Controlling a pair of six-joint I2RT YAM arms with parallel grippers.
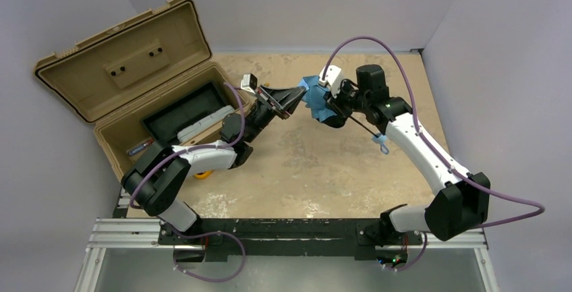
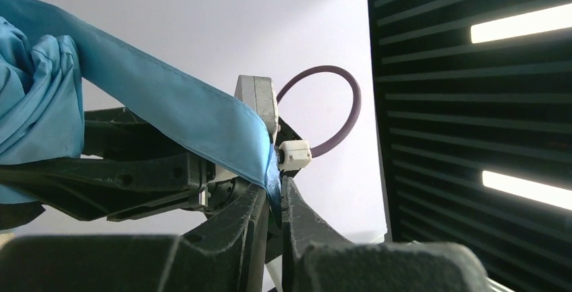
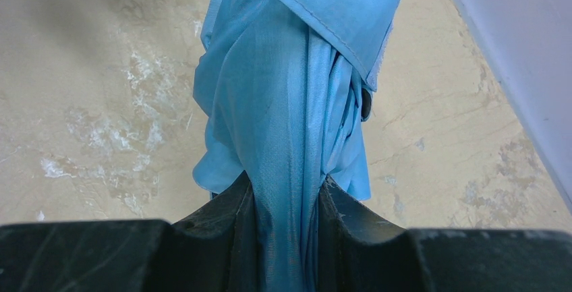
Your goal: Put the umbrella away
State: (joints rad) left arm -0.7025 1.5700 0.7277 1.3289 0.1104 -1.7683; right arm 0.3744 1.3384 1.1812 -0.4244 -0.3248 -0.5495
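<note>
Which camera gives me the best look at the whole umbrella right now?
Top external: only it shows the umbrella whole, with blue bundle, black shaft and handle loop. Left wrist shows just a fabric strip pinched in the left end effector; right wrist shows only bunched fabric in the right end effector.

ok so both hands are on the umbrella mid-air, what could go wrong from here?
1. Left hand pinches only the thin strap at its fingertips; it could slip out and the wrap loosen.
2. Right hand grips the umbrella by its bundled canopy; the bundle may slide.
3. The handle hangs free by the right arm and might snag on the case rim.
</note>
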